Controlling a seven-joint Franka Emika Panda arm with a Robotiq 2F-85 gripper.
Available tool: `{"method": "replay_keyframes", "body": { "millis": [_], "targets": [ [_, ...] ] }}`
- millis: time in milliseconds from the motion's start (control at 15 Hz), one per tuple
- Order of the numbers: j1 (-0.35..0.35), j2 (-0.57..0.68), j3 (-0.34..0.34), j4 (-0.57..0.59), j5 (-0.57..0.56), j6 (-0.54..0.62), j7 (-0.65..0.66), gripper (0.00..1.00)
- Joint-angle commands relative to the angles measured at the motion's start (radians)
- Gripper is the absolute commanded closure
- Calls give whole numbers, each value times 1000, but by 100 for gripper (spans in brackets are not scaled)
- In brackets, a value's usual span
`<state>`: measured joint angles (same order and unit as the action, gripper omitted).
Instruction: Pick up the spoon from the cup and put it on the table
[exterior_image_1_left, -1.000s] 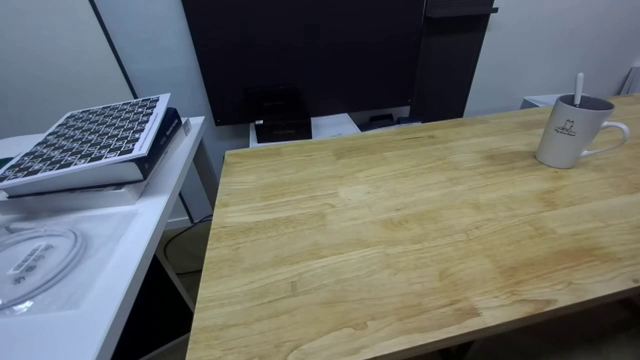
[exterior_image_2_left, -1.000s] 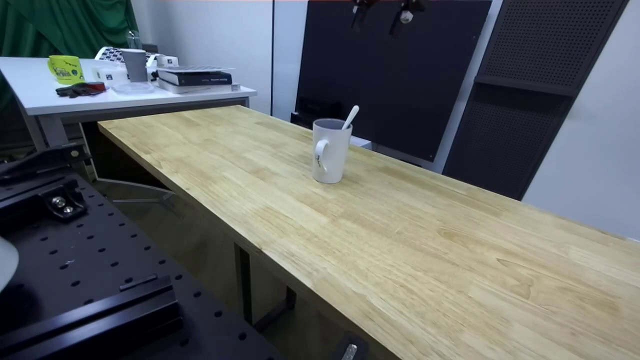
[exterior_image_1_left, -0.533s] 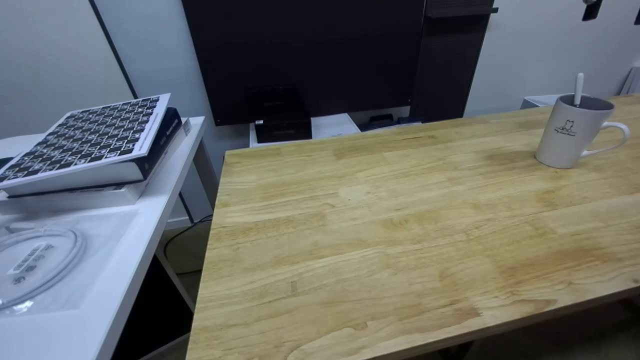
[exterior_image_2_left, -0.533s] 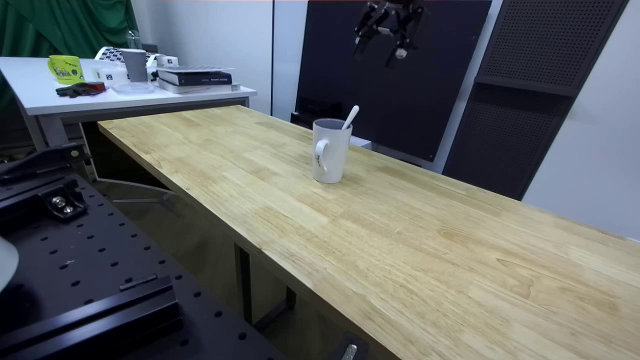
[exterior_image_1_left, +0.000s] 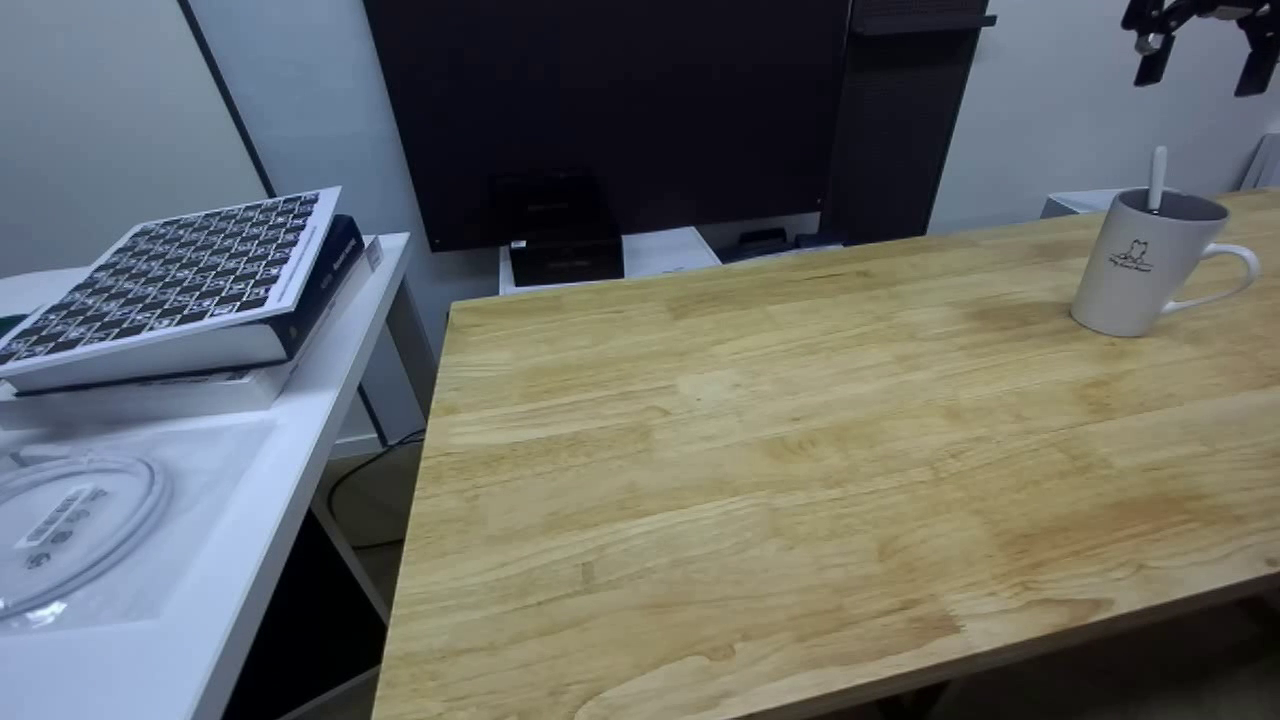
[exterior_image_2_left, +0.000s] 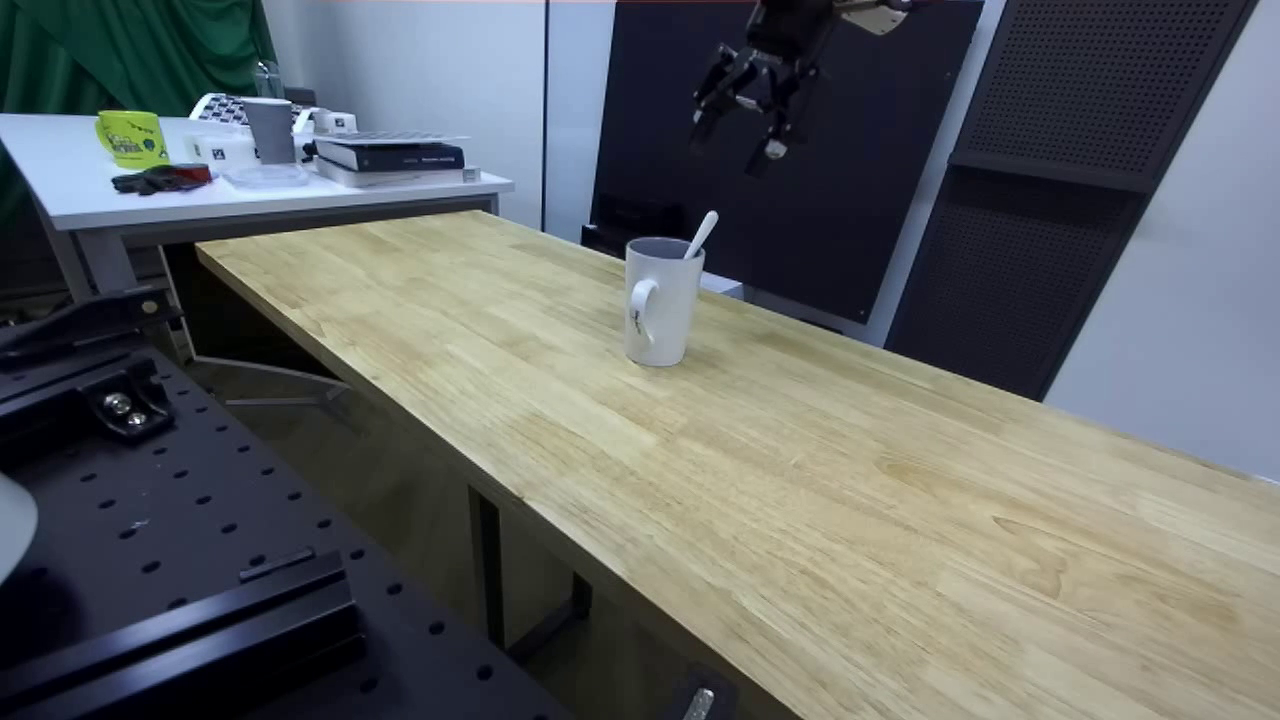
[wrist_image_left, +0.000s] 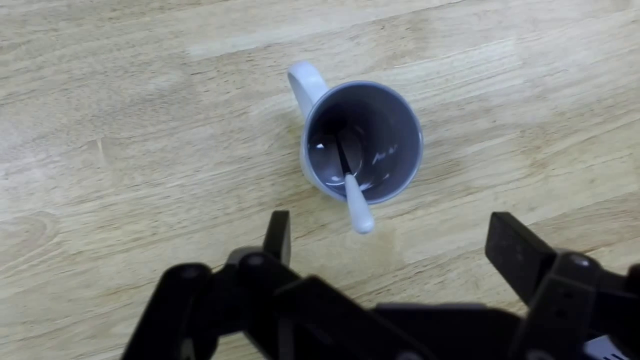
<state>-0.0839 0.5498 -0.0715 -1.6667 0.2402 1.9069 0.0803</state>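
Observation:
The spoon has a white handle (wrist_image_left: 358, 205) and a thin dark neck; it leans in the cup with its handle above the rim. Its handle shows in both exterior views (exterior_image_1_left: 1157, 180) (exterior_image_2_left: 702, 235); its bowl is hidden inside. The cup, a grey-white mug (exterior_image_1_left: 1130, 280) (exterior_image_2_left: 660, 315) (wrist_image_left: 397, 145) with a side handle, stands upright on the wooden table (exterior_image_1_left: 800, 450) (exterior_image_2_left: 850, 480) (wrist_image_left: 150, 165). My gripper (exterior_image_1_left: 1203, 78) (exterior_image_2_left: 731, 147) is open and empty, above the cup, touching nothing. In the wrist view, the spoon's handle tip lies between the fingertips (wrist_image_left: 391, 220), nearer the left finger.
A white side table (exterior_image_1_left: 230, 500) bears stacked books (exterior_image_1_left: 190, 280) and a bagged cable (exterior_image_1_left: 80, 530). A yellow mug (exterior_image_2_left: 132, 138) and a grey cup (exterior_image_2_left: 269, 130) stand on it too. A dark perforated platform (exterior_image_2_left: 240, 480) lies along the wooden table's side.
My gripper has come down and into view, moving left in both exterior views and closer above the cup. It stays open. The cup and spoon have not moved.

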Motion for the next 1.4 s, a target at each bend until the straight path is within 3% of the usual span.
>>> {"method": "replay_keyframes", "body": {
  "millis": [0,800,867,933,1333],
  "targets": [
    [-17,20,15,-3,20,34,2,0],
    [-17,82,19,-3,12,96,4,0],
    [-17,83,19,-3,12,97,6,25],
    [-14,82,18,-3,9,100,8,26],
    [-13,78,18,-2,7,106,15,69]
  ]
}}
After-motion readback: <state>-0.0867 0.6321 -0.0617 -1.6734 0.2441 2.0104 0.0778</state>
